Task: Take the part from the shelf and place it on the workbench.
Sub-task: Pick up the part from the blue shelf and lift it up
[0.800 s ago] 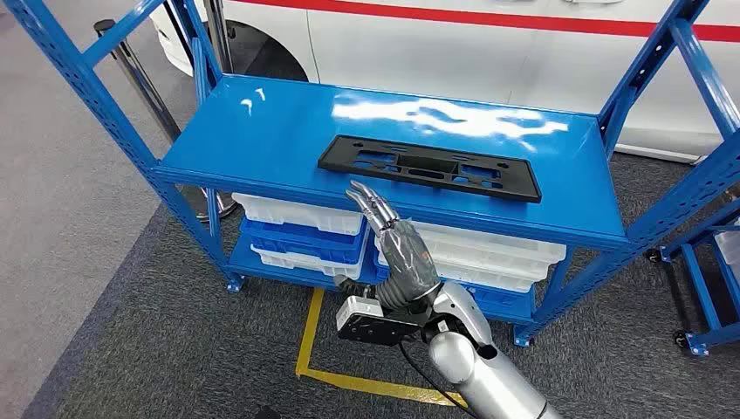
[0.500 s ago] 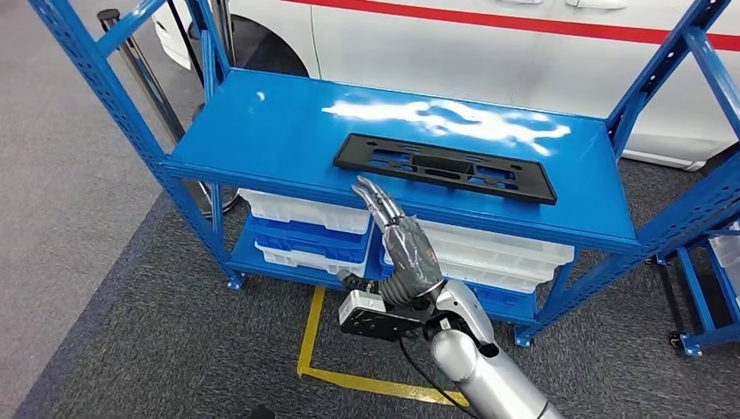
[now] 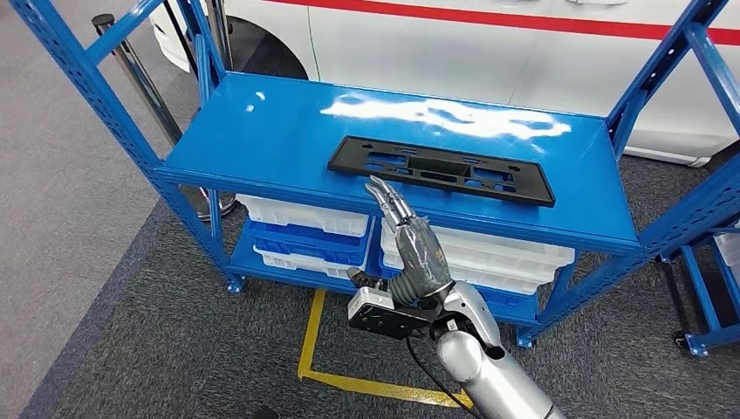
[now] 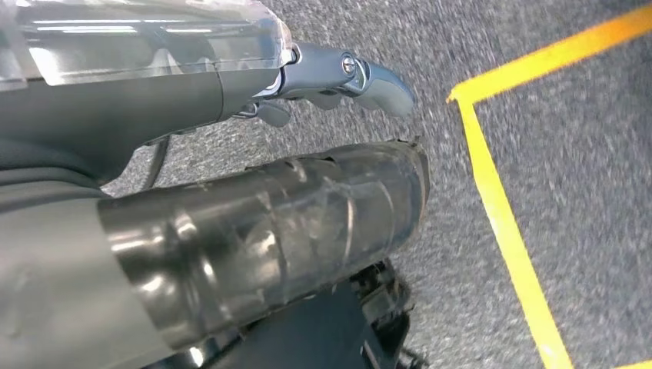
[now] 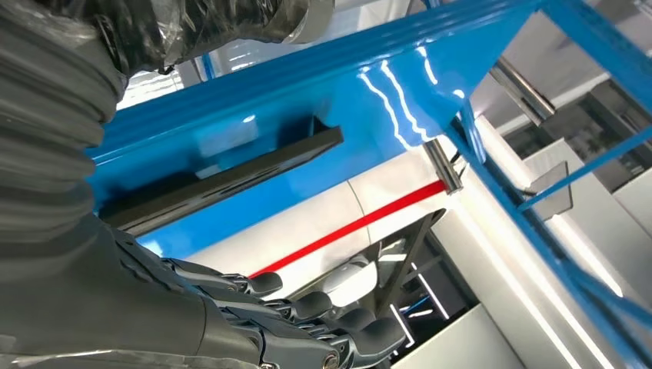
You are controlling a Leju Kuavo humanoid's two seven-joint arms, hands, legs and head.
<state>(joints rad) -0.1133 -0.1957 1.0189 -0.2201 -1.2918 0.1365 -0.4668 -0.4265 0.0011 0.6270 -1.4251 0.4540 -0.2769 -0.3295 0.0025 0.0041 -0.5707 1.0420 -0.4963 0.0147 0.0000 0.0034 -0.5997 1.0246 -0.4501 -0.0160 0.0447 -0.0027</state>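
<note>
Reaching up toward the blue shelf [image 3: 262, 131], the right hand [image 3: 417, 249] stands with its fingers [image 3: 390, 199] straight and close together, holding nothing, their tips just above the shelf's front edge. The part [image 3: 441, 168] — a long, flat black plate with cut-outs — lies flat on the shelf's top deck, a little back from that front edge and nearer the shelf's right end than its left. From the right wrist view the part [image 5: 223, 178] shows as a thin dark slab resting on the deck, with the fingers [image 5: 307, 315] apart from it. The step in hand looks like the approach to the grasp. To do it well, I judge the hand should rise further above the front edge and come in over the part's near long side, close to its middle, so the plate does not tip when lifted. Because the part is thin and lies flush on a glossy deck, the fingers may need to hook a cut-out or draw the plate slightly past the front edge to get under it — pressing down would likely just slide it. The left hand [image 4: 338, 77] hangs low over grey carpet; whether it is open I cannot tell.
</note>
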